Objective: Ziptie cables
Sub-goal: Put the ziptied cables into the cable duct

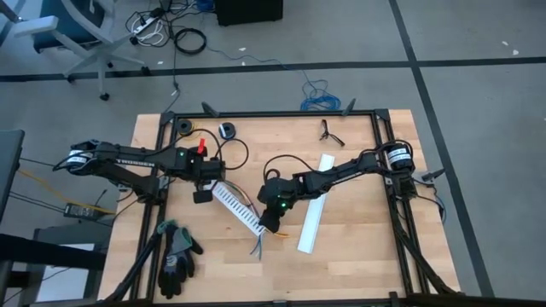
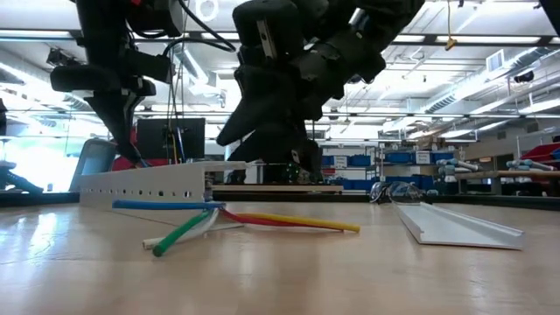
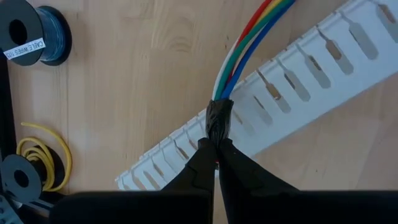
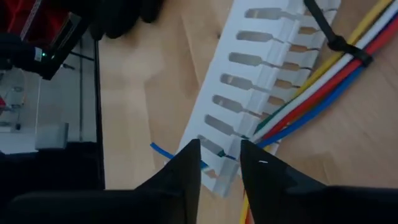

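Wooden table [image 1: 358, 247] with a black frame fills my high view, and grey floor with loose cords lies around it. On the table I see a white slotted channel [image 1: 237, 207] lying diagonally near the middle, and the cables [image 3: 249, 37] run along it. They are thin wires in red, yellow, green, white and blue, bound at one end with dark tape [image 3: 219, 118].

My left gripper [image 3: 216, 152] is at the upper end of the channel. Its two fingers are pressed together on the taped end of the cables, so it grips them there, just above the channel wall.

My right gripper [image 4: 219, 163] is at the lower end of the same channel. Its fingers stand apart, one on each side of the channel's end corner, and I see nothing held between them. In this wrist view a thin black tie [image 4: 336, 38] crosses the cables farther along, and the loose ends of the wires come out past the channel.

In the low view the free ends of the wires lie spread on the wood in front of the channel. A second, plain white strip [image 1: 314, 205] lies beside the right arm, and a pair of dark gloves [image 1: 177, 256] rests near the front left corner. Two wire spools [image 3: 34, 34] are on the left side.
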### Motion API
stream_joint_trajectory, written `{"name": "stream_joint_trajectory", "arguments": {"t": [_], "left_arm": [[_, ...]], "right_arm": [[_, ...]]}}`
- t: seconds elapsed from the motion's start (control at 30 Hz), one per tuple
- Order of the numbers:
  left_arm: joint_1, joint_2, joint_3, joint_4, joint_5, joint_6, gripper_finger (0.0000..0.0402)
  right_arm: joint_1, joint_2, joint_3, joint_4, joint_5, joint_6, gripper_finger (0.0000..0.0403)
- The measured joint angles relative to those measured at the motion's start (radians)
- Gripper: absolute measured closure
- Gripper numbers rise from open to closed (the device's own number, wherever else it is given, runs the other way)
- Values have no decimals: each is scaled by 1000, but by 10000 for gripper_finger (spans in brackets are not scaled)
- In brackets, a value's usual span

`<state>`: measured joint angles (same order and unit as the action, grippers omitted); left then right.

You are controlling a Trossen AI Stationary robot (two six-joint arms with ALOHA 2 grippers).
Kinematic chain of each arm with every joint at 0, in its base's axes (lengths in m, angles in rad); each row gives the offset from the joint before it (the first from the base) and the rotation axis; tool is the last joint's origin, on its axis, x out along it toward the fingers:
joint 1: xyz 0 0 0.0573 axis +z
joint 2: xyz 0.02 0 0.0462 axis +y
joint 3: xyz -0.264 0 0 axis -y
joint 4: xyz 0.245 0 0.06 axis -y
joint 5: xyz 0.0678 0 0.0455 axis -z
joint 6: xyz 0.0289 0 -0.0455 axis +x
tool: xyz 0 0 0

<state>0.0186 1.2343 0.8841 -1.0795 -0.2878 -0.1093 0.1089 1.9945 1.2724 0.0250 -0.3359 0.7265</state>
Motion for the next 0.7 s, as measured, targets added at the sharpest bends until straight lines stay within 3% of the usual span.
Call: {"name": "stream_joint_trajectory", "arguments": {"t": [0.27, 0.43, 0.6, 0.7], "left_arm": [[0, 1, -2, 29, 0, 0, 383], [0, 1, -4, 31, 1, 0, 383], [0, 0, -4, 32, 0, 0, 383], [0, 0, -4, 30, 0, 0, 383]], "right_arm": [[0, 61, 0, 58, -27, 77, 329], [0, 96, 1, 203, -81, 67, 334], [-2, 99, 1, 216, -99, 35, 390], [-2, 99, 1, 186, -98, 13, 396]]}}
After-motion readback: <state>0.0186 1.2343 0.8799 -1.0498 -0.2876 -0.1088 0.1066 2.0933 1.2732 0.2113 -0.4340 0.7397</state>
